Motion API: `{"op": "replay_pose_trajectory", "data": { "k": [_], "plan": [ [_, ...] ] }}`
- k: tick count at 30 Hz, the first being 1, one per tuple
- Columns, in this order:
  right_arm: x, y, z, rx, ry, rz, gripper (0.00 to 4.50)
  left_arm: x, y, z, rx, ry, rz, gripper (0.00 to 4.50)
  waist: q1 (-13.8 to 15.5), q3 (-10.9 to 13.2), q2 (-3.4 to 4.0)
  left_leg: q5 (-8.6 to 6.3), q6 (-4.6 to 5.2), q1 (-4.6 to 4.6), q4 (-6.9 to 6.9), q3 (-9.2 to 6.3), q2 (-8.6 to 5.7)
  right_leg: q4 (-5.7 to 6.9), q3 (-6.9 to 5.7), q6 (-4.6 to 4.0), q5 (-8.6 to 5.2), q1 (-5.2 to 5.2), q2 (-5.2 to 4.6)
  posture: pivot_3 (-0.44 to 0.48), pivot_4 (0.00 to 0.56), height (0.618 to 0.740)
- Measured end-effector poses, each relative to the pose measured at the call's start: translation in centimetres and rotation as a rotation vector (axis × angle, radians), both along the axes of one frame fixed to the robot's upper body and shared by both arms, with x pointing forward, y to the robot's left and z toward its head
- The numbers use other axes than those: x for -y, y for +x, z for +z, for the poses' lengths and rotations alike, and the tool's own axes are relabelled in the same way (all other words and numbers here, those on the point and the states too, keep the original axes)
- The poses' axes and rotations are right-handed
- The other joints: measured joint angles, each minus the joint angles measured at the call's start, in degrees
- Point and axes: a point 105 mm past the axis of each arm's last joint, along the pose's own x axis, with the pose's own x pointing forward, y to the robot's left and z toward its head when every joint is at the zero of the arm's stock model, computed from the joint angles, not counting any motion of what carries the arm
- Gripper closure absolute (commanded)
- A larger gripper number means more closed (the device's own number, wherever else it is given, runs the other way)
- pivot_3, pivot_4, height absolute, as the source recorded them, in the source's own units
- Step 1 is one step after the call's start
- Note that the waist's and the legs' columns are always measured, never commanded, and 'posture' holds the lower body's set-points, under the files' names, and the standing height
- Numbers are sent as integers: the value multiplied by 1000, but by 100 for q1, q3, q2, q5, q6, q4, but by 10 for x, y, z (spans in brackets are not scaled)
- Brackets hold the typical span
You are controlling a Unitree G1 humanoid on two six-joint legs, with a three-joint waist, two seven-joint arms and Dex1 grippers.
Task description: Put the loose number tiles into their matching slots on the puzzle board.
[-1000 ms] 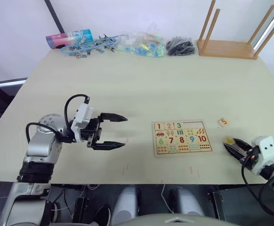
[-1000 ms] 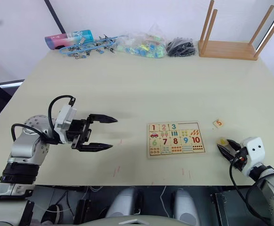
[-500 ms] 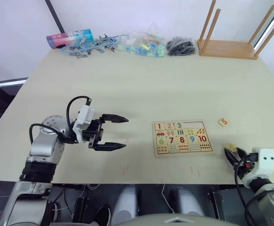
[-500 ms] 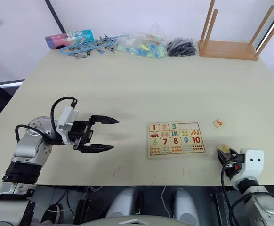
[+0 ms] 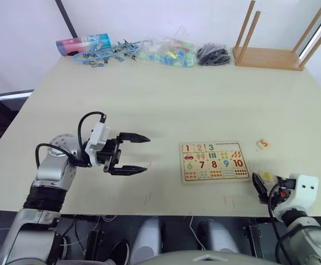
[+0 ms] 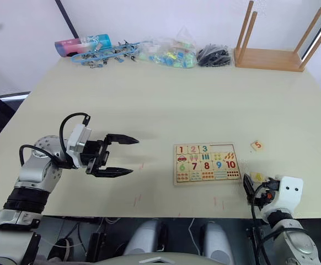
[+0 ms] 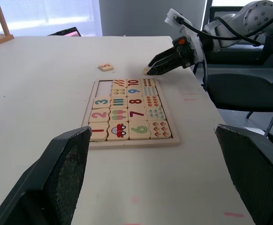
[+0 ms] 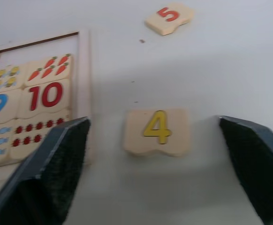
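From the head camera, the flat rectangular pale-wood puzzle board (image 5: pixel 213 162) lay on the beige tabletop (image 5: pixel 166 99) with tiles 1, 2 and 3 already seated in its upper row and the two slots (image 5: pixel 229 147) at that row's right end bare. The small square pale-wood tile with the red 5 (image 5: pixel 263 144) rested loose just off the board's right side, and the matching tile with the yellow 4 (image 5: pixel 267 175) lay near the tabletop's front edge. The right end effector (image 5: pixel 265 183) sat low over that tile, presumably lined up for a pick. The left end effector (image 5: pixel 133 153) hovered well to the board's left, spread wide and empty, probably kept clear. The left wrist view showed the board lengthwise and the right end effector (image 7: pixel 167 62) pointing down at the tabletop beside the board's far corner, a side angle the head views lacked. The right wrist view settled what the head views left unclear: the yellow 4 tile (image 8: pixel 158 131) lay flat between the two spread black fingers (image 8: pixel 47 168), untouched by either, with the red 5 tile (image 8: pixel 169 18) beyond it.
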Motion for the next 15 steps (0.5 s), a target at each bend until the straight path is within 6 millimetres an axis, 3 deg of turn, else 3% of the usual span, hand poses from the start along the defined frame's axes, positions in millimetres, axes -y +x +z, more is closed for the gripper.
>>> {"op": "replay_pose_trajectory", "data": {
  "k": [3,8,15],
  "plan": [
    [15,-4,10,22,-39,24,64,-1,0,1,1,-4,0,0,-13,0,0,0,0,1,0,1,1,0,1,15,9,0,3,0,150,737],
    [14,-5,20,42,-35,195,64,-2,-1,-1,-6,-5,2,0,-23,1,1,0,0,7,-1,1,0,3,1,15,9,0,12,0,150,737],
    [27,2,31,16,-151,661,64,-2,-2,-2,-11,-8,5,0,-16,2,-3,0,2,6,4,9,-10,-3,21,18,10,2,13,0,150,737]
  ]
}}
